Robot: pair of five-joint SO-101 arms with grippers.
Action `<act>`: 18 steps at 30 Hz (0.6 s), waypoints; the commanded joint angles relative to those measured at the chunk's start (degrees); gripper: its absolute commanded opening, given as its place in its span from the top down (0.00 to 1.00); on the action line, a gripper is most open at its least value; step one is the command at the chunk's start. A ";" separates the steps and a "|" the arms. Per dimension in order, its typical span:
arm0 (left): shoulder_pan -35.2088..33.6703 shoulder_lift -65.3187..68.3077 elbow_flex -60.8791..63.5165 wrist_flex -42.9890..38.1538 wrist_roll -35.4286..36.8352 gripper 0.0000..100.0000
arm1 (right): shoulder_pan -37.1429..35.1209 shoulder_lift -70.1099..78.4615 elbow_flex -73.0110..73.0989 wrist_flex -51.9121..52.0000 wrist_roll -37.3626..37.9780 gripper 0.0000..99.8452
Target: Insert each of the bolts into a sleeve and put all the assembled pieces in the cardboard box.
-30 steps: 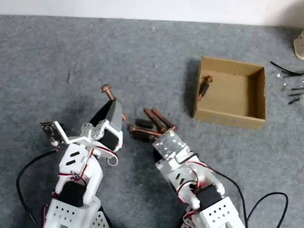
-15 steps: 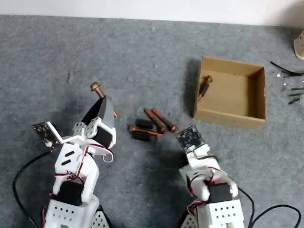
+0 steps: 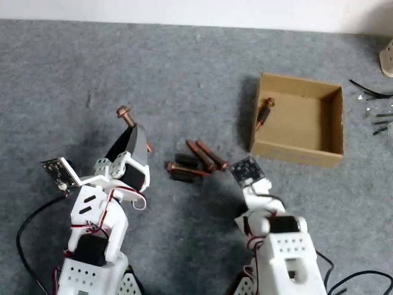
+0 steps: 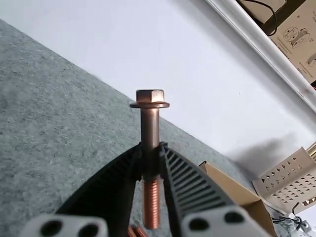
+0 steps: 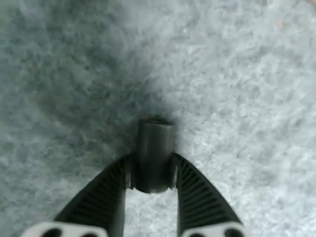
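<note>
High view: the left gripper point(image 3: 136, 134) hangs over the grey felt table point(image 3: 184, 61). It is clamped on a copper hex-head bolt point(image 3: 126, 114), head pointing up and away from the arm. The right arm point(image 3: 279, 246) stands beside it, wrist over bare felt. Just ahead lies a loose pile of copper bolts and black sleeves point(image 3: 195, 162). The brown cardboard box point(image 3: 295, 153) sits beyond, holding one assembled piece point(image 3: 264, 113) near the wall facing the pile. Black cables point(image 3: 371, 92) lie past the box.

Left wrist view: the jaws pinch the bolt at mid-shank. The threaded end juts back past the grip, so only a short length looks free for mating.

Right wrist view: the right gripper point(image 5: 152, 170) squeezes a short black tubular sleeve point(image 5: 155, 143), open end pointing away from the wrist, toward the felt.

Step in hand, likely: join bolt and sleeve. Both wrists probably need turning until bore and thread share one axis, then a slow push. The open felt between the arms gives room. The pile lies close ahead and could be knocked.
</note>
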 commanded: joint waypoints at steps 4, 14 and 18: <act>-0.57 -0.40 1.19 0.79 -0.35 0.99 | 0.40 13.32 -4.09 -1.45 0.70 1.00; -0.57 -0.40 1.19 0.79 -0.35 0.99 | 0.48 14.37 -4.53 0.31 1.93 1.00; -0.57 -0.40 1.19 0.79 -0.35 0.99 | 0.48 14.46 -4.53 0.40 2.37 1.00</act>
